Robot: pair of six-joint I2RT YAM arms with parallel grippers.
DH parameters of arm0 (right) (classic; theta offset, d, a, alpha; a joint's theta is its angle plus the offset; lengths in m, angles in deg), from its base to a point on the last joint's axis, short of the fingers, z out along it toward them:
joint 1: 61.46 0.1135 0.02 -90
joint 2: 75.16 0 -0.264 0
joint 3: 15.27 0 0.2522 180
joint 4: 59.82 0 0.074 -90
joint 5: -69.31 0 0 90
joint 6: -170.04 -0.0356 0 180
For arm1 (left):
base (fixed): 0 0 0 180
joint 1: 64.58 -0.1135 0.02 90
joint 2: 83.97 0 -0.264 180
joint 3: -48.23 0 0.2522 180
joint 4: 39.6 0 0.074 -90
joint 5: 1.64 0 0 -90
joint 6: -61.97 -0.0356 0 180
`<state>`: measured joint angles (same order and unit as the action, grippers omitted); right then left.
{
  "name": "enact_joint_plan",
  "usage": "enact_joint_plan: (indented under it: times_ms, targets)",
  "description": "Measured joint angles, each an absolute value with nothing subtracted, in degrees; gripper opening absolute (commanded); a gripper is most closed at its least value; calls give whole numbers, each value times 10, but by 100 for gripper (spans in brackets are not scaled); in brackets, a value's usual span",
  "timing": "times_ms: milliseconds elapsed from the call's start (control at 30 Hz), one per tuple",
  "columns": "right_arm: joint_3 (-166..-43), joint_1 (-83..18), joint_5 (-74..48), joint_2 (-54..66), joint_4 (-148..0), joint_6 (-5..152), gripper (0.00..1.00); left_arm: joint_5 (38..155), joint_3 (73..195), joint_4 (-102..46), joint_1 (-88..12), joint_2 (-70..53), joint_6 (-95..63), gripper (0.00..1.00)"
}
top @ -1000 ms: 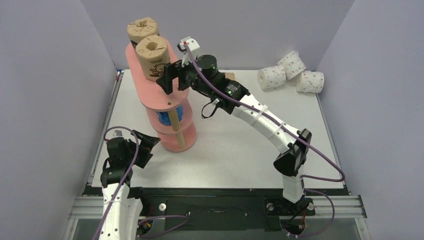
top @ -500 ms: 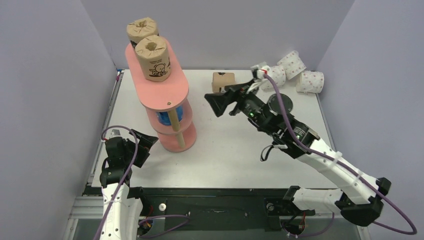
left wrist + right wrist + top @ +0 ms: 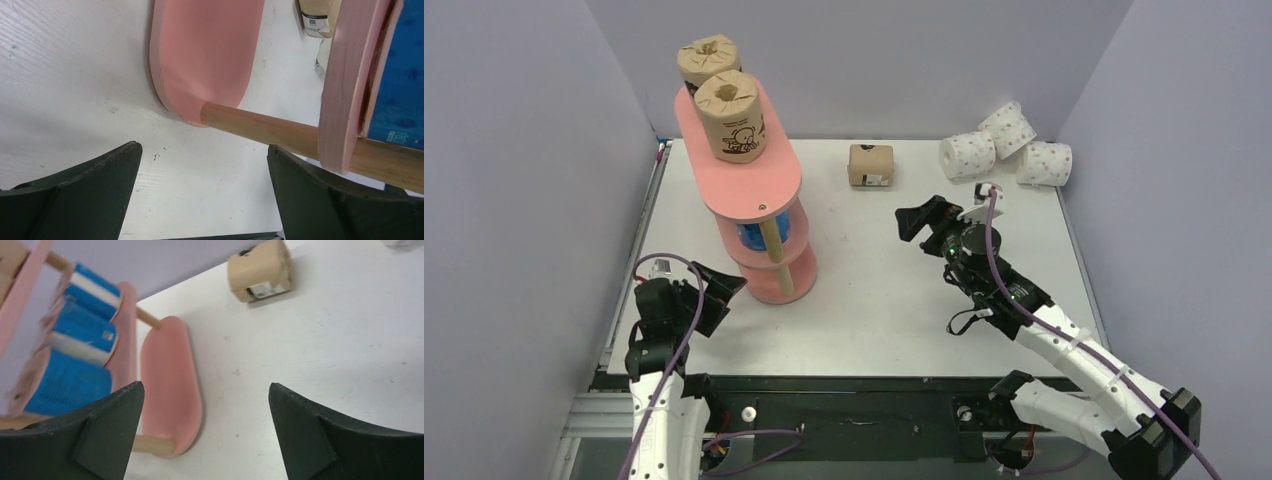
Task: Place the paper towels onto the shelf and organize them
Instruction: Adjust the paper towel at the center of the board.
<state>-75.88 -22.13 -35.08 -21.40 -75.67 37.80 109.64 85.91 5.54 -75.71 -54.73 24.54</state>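
The pink shelf [image 3: 769, 190] stands at the left of the table. Two brown paper towels [image 3: 732, 115] stand on its top board and blue ones [image 3: 754, 236] sit on the middle tier. A third brown roll [image 3: 870, 165] lies on the table behind the middle. Three white pink-dotted rolls [image 3: 1007, 140] lie at the far right. My right gripper [image 3: 921, 222] hangs open and empty over the middle of the table, facing the lying brown roll [image 3: 260, 270] and the shelf [image 3: 170, 375]. My left gripper [image 3: 724, 300] is open and empty, close to the shelf's front post [image 3: 260, 130].
Purple walls close in the table on the left, back and right. The shelf's bottom board [image 3: 205, 60] carries nothing that shows. Bare tabletop [image 3: 874, 300] lies between the shelf and my right arm.
My right arm has pulled back from the shelf's top board to the middle of the table, gripper still open and empty. The left arm has barely moved.
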Motion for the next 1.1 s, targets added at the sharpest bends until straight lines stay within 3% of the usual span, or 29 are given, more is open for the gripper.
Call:
enact_joint_plan:
  times_ms: [300, 800, 1100]
  targets:
    - [-667, -415, -248, -154, -692, 285, 89, 1102, 853, 54, -747, -556, 230, 96]
    - [-655, -420, -187, -15, -554, 257, 81, 1092, 854, 54, -724, -535, 210, 96]
    - [-761, -420, -206, 134, -486, 233, 78, 1091, 854, 51, -722, -520, 208, 96]
